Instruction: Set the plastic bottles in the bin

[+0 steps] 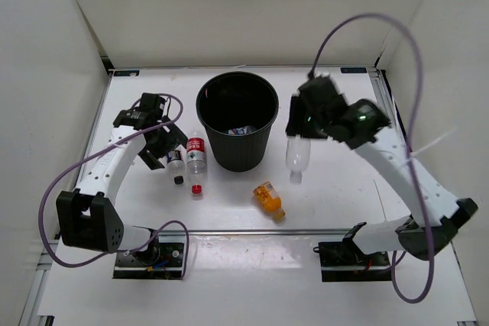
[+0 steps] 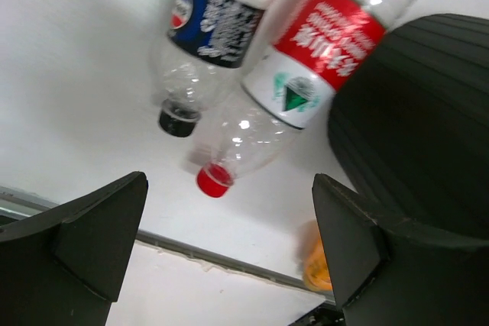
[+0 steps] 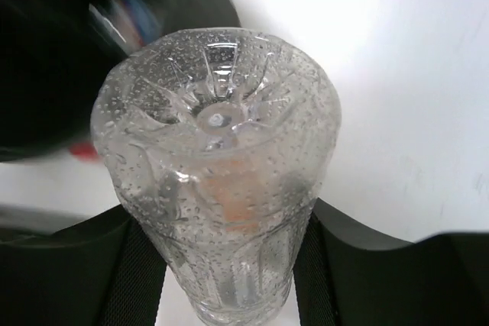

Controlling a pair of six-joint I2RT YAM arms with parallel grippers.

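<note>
The black bin [image 1: 238, 118] stands at the table's centre back, with something pale lying at its bottom. My right gripper [image 1: 299, 133] is shut on a clear unlabelled bottle [image 1: 297, 157], held above the table just right of the bin; its base fills the right wrist view [image 3: 218, 158]. My left gripper [image 1: 162, 150] is open above two bottles lying left of the bin: a dark-label one [image 1: 175, 162] [image 2: 214, 24] and a red-label one [image 1: 197, 159] [image 2: 325, 40]. A squat orange bottle [image 1: 269, 198] lies in front of the bin.
White walls close in the table on three sides. A metal rail [image 1: 252, 232] runs along the near edge by the arm bases. A purple cable [image 1: 382, 24] loops above the right arm.
</note>
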